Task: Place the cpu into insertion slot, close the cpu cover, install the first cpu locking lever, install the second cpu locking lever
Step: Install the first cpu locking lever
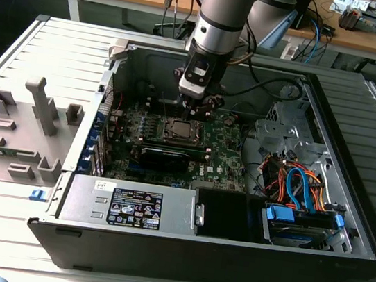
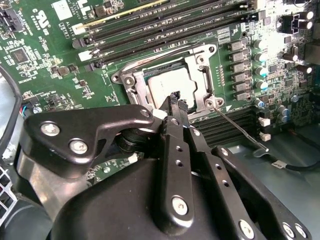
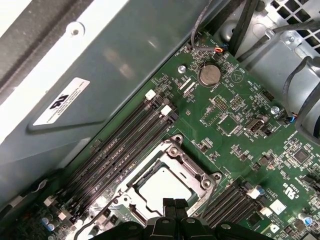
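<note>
Exterior view showed the arm reaching down into an open computer case (image 1: 344,226) lying on its side on a ribbed grey table (image 1: 18,54), with the gripper (image 1: 194,105) hanging just above the insertion slot (image 1: 179,130) near the middle of the green motherboard (image 1: 225,153). Both wrist views gave a closer look: the cpu (image 2: 167,89) lay flat inside the insertion slot, its silvery-grey top showing through the square cut-out of the cpu cover (image 2: 196,70), which lay down over it as a silver frame with screws at its corners. In the second wrist view the gripper's two black fingertips (image 2: 176,102) were pressed together with no gap between them, gripping nothing, their ends poised over the near edge of the cpu; whether they touched it could not be told. A thin metal locking lever (image 2: 240,131) ran out at a slant from one corner of the slot, standing away from the frame rather than tucked along it. Long black memory slots (image 3: 125,150) ran beside the insertion slot in the first wrist view, with a round coin cell (image 3: 209,74) farther off on the board. On the exterior view's left a grey moulded holder (image 1: 32,126) sat on the table, right beside the case.
</note>
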Available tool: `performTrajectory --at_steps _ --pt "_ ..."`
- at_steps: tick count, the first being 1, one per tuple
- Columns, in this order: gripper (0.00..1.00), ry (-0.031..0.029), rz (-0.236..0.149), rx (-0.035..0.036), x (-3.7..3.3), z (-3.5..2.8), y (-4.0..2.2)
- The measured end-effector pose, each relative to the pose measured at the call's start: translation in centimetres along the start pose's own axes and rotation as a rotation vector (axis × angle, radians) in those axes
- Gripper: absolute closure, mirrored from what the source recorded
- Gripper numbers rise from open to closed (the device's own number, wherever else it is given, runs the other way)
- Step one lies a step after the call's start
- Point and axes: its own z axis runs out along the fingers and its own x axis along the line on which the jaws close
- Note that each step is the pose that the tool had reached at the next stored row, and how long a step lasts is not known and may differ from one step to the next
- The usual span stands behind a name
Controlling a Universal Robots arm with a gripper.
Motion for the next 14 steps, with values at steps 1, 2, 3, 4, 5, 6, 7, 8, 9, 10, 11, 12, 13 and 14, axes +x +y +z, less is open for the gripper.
performTrajectory --at_steps 1,2,3,4,5,6,7,8,9,10,11,12,13,14 --pt "0.89 -0.0005 -0.005 0.0002 0.00 0.00 0.00" --pt "0.89 -0.0008 -0.009 0.0003 0.00 0.00 0.00" --pt "0.89 -0.0012 -0.013 0.0004 0.00 0.00 0.00" --pt "0.89 -0.0014 -0.016 0.0005 0.00 0.00 0.00" --pt "0.89 -0.0017 -0.018 0.0005 0.00 0.00 0.00" --pt "0.89 -0.0020 -0.023 0.0007 0.00 0.00 0.00" --pt "0.89 -0.0023 -0.025 0.0008 0.00 0.00 0.00" --pt "0.89 -0.0025 -0.028 0.0008 0.00 0.01 0.00" --pt "0.89 -0.0028 -0.031 0.0009 0.00 0.01 0.00" --pt "0.89 -0.0031 -0.034 0.0011 0.00 0.01 0.00" --pt "0.89 -0.0033 -0.036 0.0011 0.00 0.01 0.00" --pt "0.89 -0.0035 -0.039 0.0012 0.00 0.01 0.00" --pt "0.89 -0.0037 -0.041 0.0013 0.00 0.01 0.00" --pt "0.89 -0.0041 -0.045 0.0014 0.00 0.01 0.00"
